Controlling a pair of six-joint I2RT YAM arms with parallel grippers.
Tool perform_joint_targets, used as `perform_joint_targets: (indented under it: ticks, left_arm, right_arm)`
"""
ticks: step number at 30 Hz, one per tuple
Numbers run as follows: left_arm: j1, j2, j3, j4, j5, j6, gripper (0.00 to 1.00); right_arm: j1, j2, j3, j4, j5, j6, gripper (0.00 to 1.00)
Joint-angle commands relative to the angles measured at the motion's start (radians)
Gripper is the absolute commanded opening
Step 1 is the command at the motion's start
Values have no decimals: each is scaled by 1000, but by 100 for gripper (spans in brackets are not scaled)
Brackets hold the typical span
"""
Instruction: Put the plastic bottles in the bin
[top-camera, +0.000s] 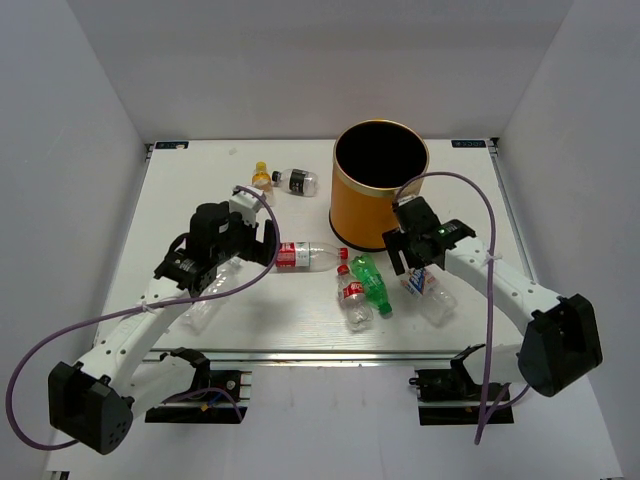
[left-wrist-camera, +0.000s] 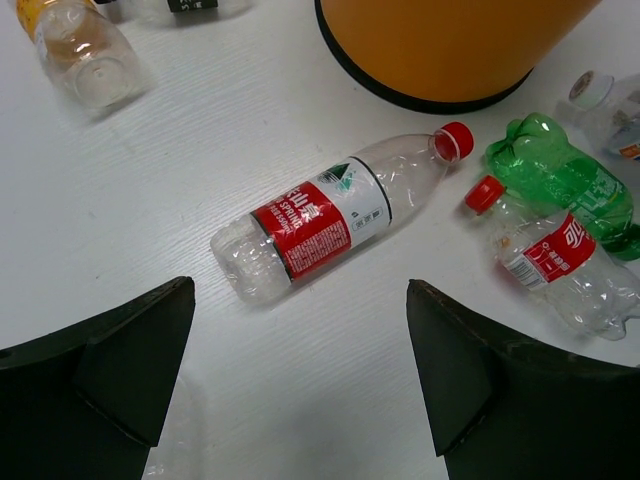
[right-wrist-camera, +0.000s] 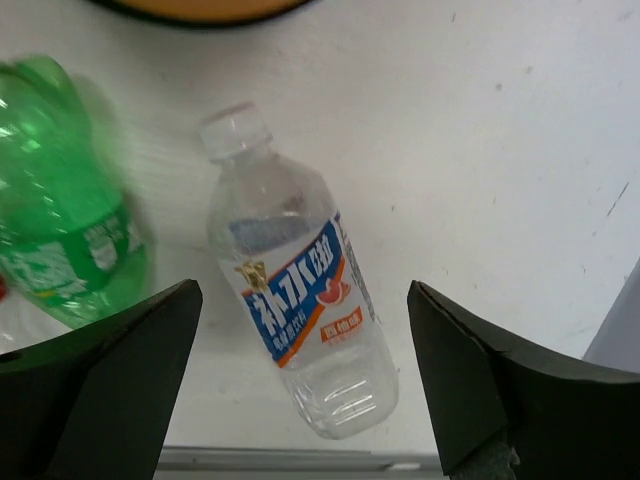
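**Several plastic bottles lie outside the bin; both grippers are spread and empty**

Top view: the orange bin (top-camera: 365, 225) stands upright at 1 o'clock from the table's centre, with its black interior showing. The left gripper (left-wrist-camera: 300, 288) hangs with its jaws wide apart over a red-labelled bottle (left-wrist-camera: 320, 220), which lies on its side, its red cap toward 2 o'clock in the wrist view. The right gripper (right-wrist-camera: 302, 290), equally wide and holding nothing, hangs over a blue-labelled bottle (right-wrist-camera: 300, 320) whose clear cap points to 11 o'clock. A green bottle (right-wrist-camera: 60, 230) lies just beside it at 9 o'clock. An orange-labelled bottle (top-camera: 262, 180) and a dark-labelled bottle (top-camera: 297, 181) rest at 9 o'clock from the bin.

The step in hand is judged to be the pick. Each gripper should descend centred on the label band and close across the bottle's width. The thin, clear walls will probably dent or slip, so the squeeze should be gentle and the neighbouring bottles avoided.
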Motion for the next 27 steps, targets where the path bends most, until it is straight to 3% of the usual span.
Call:
perform_joint_targets:
  ticks: [1, 7, 14, 20, 23, 24, 25, 27]
  left_arm:
    - [-17, -27, -6, 3, 32, -13, 96]
    - [-17, -37, -6, 3, 42, -13, 96]
    - [-26, -28, -6, 3, 42, -13, 96]
    - [-35, 1, -6, 3, 32, -13, 96]
    - [-35, 10, -6, 3, 23, -4, 96]
    - [-35, 10, -6, 3, 23, -4, 96]
    - [-35, 10, -6, 3, 23, -4, 96]
    - [-35, 19, -6, 3, 23, -4, 96]
  right_arm:
    - [8, 37, -26, -99, 29, 1, 89]
    - [14, 89, -85, -81, 32, -4, 89]
    - [14, 290, -111, -1, 5, -35, 88]
    - [13, 353, -115, -1, -69, -55, 69]
    - [14, 273, -123, -4, -73, -47, 47]
    - [17, 258, -123, -16, -83, -45, 18]
    - [16, 211, -120, -26, -78, -33, 6]
    - [25, 176, -115, -44, -99, -24, 0]
